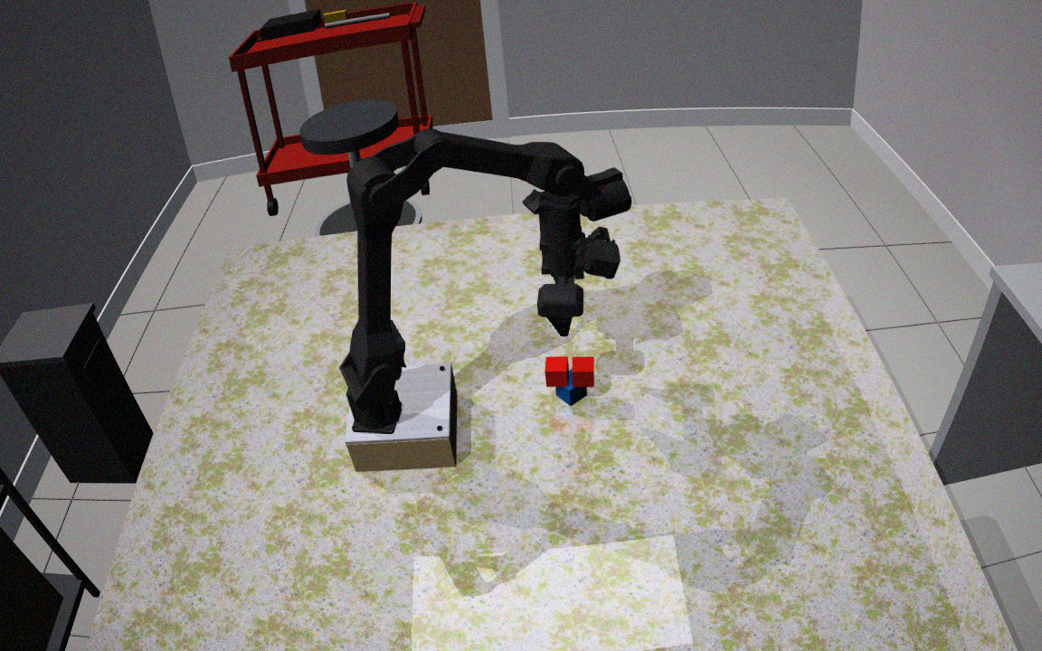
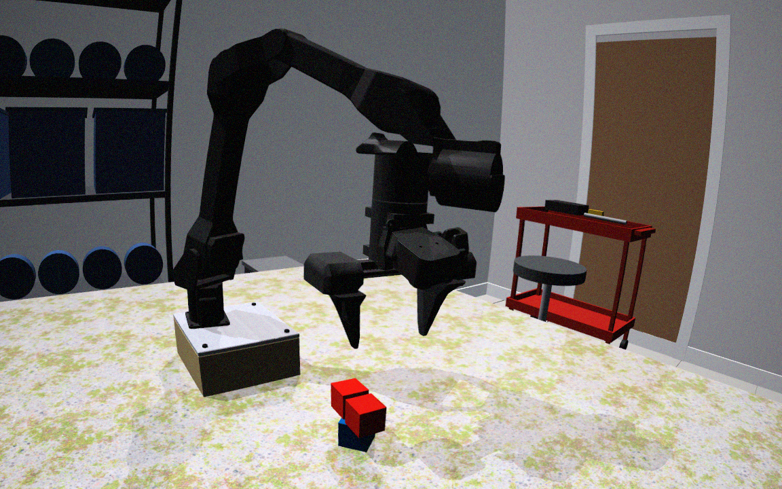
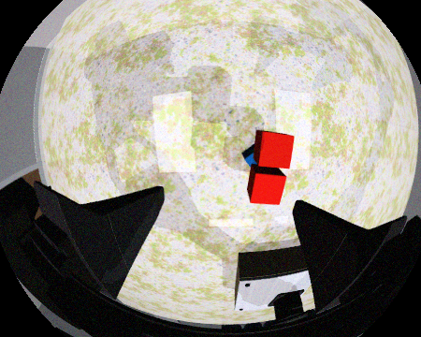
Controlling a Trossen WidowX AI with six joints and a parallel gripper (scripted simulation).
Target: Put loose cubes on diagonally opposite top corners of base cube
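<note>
The blue base cube stands on the table, turned with an edge toward the top camera. One red cube sits on it on the side nearer the arm's base. The other red cube sits on the opposite side. Both look level, with a narrow gap between them. Their contact with the base cube is partly hidden. My gripper is wide open and empty, above the cubes and off toward the back of the table in the top view.
The arm's base stands on a white-topped box beside the cubes. A dark stool and a red cart stand beyond the patterned table.
</note>
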